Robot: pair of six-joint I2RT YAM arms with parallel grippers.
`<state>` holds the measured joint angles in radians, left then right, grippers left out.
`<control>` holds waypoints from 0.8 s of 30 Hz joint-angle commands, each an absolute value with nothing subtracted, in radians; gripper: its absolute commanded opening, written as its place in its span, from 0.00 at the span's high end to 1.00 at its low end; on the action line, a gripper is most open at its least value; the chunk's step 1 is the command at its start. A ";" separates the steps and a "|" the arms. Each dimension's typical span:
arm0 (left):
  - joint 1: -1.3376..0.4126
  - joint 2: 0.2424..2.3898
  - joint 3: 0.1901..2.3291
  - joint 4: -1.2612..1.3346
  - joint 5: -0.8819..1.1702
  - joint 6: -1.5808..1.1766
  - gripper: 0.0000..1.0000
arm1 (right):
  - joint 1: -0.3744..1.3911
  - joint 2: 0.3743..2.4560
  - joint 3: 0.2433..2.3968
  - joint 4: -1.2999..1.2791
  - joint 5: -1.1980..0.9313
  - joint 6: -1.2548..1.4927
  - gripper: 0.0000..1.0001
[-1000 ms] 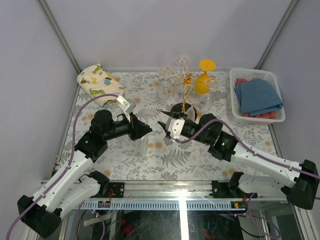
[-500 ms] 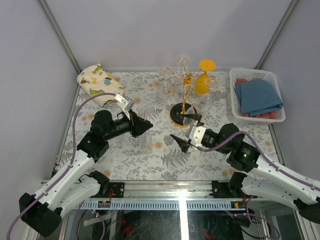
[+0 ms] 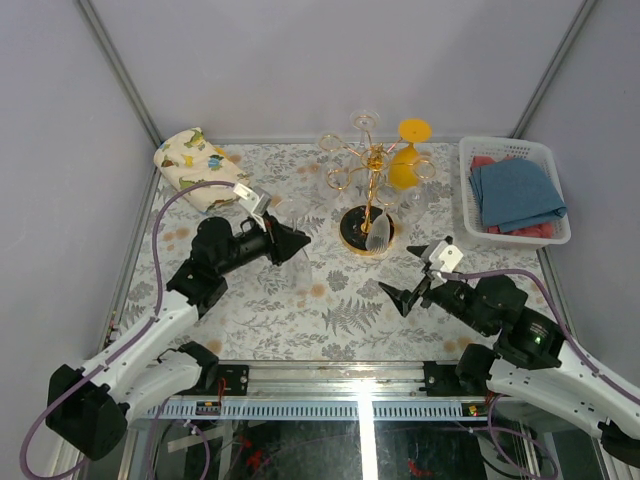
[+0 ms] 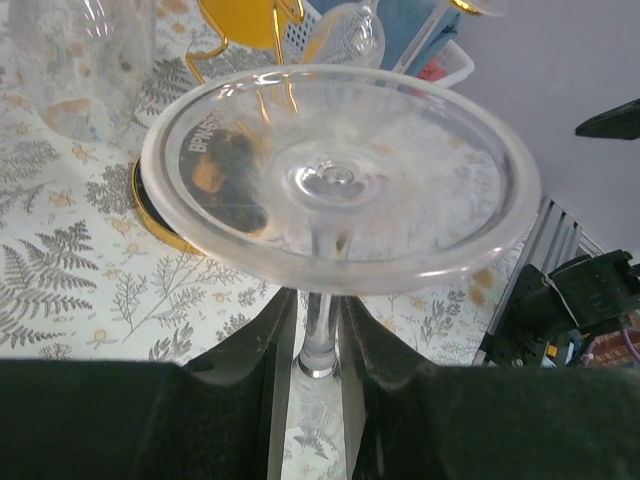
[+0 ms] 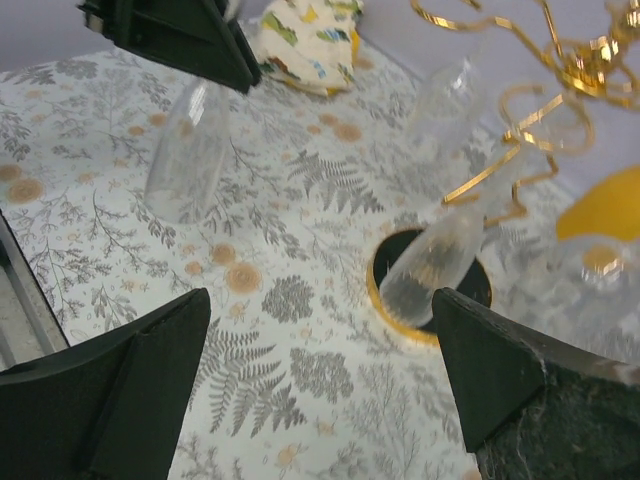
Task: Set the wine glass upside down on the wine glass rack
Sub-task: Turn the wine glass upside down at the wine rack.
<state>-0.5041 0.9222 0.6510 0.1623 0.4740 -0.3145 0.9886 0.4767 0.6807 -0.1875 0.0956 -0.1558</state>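
Note:
My left gripper [image 3: 297, 243] is shut on the stem of a clear wine glass [image 3: 296, 274], held upside down left of the wine glass rack [image 3: 371, 165]. In the left wrist view the glass's round foot [image 4: 340, 180] fills the middle, and its stem runs down between my fingers [image 4: 255, 370]. The rack is gold wire with a round black base [image 3: 350, 228]. A clear glass [image 3: 380, 233] hangs bowl-down over that base, and a yellow glass [image 3: 404, 165] hangs at the rack's right. My right gripper [image 3: 405, 272] is open and empty, near-right of the base [image 5: 400, 250].
A white basket [image 3: 468, 190] with blue and red cloths stands at the far right. A dinosaur-print cloth [image 3: 192, 165] lies at the far left corner. More clear glasses [image 3: 335, 145] hang on the rack's far arms. Grey walls close the table's back and sides.
My right gripper opened, left a clear glass hanging on the rack, and drew back toward the near right. My left gripper carried its glass slightly toward the back.

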 commanded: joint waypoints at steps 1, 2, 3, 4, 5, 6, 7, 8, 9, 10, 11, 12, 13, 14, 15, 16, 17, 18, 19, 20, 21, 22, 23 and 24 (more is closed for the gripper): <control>-0.507 0.926 0.635 0.345 0.429 -0.295 1.00 | 0.991 0.432 0.684 -0.329 0.290 0.014 0.00; -0.507 0.935 0.637 0.358 0.422 -0.284 1.00 | 0.991 0.421 0.684 -0.346 0.312 0.024 0.01; -0.506 0.946 0.640 0.371 0.418 -0.280 1.00 | 0.990 0.408 0.685 -0.360 0.328 0.029 0.00; -0.507 0.957 0.640 0.387 0.413 -0.274 1.00 | 0.991 0.398 0.689 -0.374 0.341 0.031 0.00; -0.506 0.967 0.641 0.409 0.407 -0.269 1.00 | 0.991 0.388 0.693 -0.385 0.351 0.031 0.00; -0.506 0.977 0.641 0.431 0.407 -0.264 1.00 | 0.992 0.379 0.697 -0.394 0.360 0.031 0.01; -0.506 0.986 0.641 0.450 0.406 -0.259 1.00 | 0.991 0.373 0.700 -0.403 0.368 0.031 0.01; -0.506 0.993 0.643 0.468 0.403 -0.251 1.00 | 0.991 0.368 0.701 -0.413 0.374 0.031 0.00; -0.506 1.000 0.642 0.488 0.397 -0.247 1.00 | 0.991 0.366 0.701 -0.422 0.380 0.031 0.00; -0.505 1.007 0.640 0.508 0.392 -0.242 1.00 | 0.991 0.364 0.699 -0.431 0.384 0.031 0.00; -0.505 1.014 0.639 0.527 0.387 -0.236 1.00 | 0.990 0.364 0.697 -0.443 0.391 0.033 0.01; -0.503 1.019 0.639 0.543 0.383 -0.229 1.00 | 0.991 0.363 0.694 -0.450 0.394 0.037 0.01; -0.501 1.025 0.642 0.555 0.383 -0.222 1.00 | 0.991 0.360 0.691 -0.456 0.394 0.043 0.00; -0.499 1.033 0.645 0.563 0.382 -0.216 1.00 | 0.991 0.358 0.686 -0.458 0.394 0.048 0.00; -0.497 1.037 0.649 0.571 0.383 -0.207 1.00 | 0.991 0.354 0.681 -0.457 0.394 0.052 0.01; -0.497 1.041 0.653 0.578 0.383 -0.199 1.00 | 0.991 0.348 0.674 -0.455 0.393 0.054 0.00; -0.495 1.045 0.656 0.586 0.383 -0.190 1.00 | 0.991 0.344 0.671 -0.453 0.395 0.053 0.01; -0.494 1.048 0.658 0.598 0.382 -0.182 1.00 | 0.991 0.339 0.668 -0.453 0.397 0.054 0.01; -0.490 1.051 0.659 0.607 0.382 -0.175 1.00 | 0.991 0.335 0.666 -0.452 0.398 0.052 0.00; -0.489 1.057 0.661 0.620 0.382 -0.171 1.00 | 0.990 0.333 0.666 -0.451 0.400 0.050 0.00; -0.486 1.064 0.663 0.632 0.381 -0.168 1.00 | 0.991 0.332 0.665 -0.452 0.402 0.048 0.00; -0.481 1.075 0.665 0.646 0.382 -0.165 1.00 | 0.991 0.331 0.664 -0.453 0.402 0.048 0.01; -0.476 1.089 0.671 0.658 0.387 -0.164 1.00 | 0.992 0.331 0.664 -0.452 0.401 0.048 0.01; -0.471 1.106 0.678 0.669 0.403 -0.161 1.00 | 0.990 0.330 0.664 -0.452 0.400 0.046 0.00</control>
<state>-0.4908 1.0706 0.6403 0.5137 0.4000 -0.2035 0.9882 0.3397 0.6624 -0.4671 0.3710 0.0437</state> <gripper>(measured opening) 0.193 0.993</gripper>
